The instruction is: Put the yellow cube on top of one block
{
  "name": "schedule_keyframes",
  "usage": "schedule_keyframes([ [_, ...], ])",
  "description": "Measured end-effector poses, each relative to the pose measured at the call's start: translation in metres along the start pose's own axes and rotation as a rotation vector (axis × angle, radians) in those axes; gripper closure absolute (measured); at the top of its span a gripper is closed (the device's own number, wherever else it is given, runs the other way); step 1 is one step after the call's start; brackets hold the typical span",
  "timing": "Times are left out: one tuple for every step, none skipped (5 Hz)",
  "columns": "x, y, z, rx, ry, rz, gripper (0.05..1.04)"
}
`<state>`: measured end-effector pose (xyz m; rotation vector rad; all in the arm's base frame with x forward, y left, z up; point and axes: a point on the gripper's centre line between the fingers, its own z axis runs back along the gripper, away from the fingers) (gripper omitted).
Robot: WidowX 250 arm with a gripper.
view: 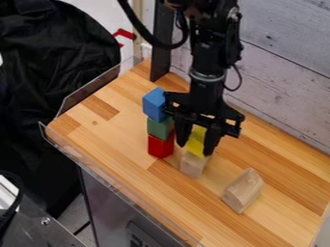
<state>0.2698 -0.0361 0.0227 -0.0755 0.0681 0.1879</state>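
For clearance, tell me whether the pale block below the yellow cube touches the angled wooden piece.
Apart: the camera view shows tabletop between the pale block and the angled piece.

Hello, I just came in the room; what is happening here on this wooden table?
A robot arm's black gripper has the yellow cube between its fingers, right above a pale wooden block. The cube looks to be on that block or very close to it, and is not released. Beside them stands a stack of blue, green and red blocks.
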Motion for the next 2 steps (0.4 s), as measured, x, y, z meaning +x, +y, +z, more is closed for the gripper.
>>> schedule_keyframes([
  [-0.0044,0.0004,-0.0036,0.005,0.041,0.031,0.415],
  [-0.0036,0.0013,-0.0030,-0.003,0.039,0.045,0.141],
])
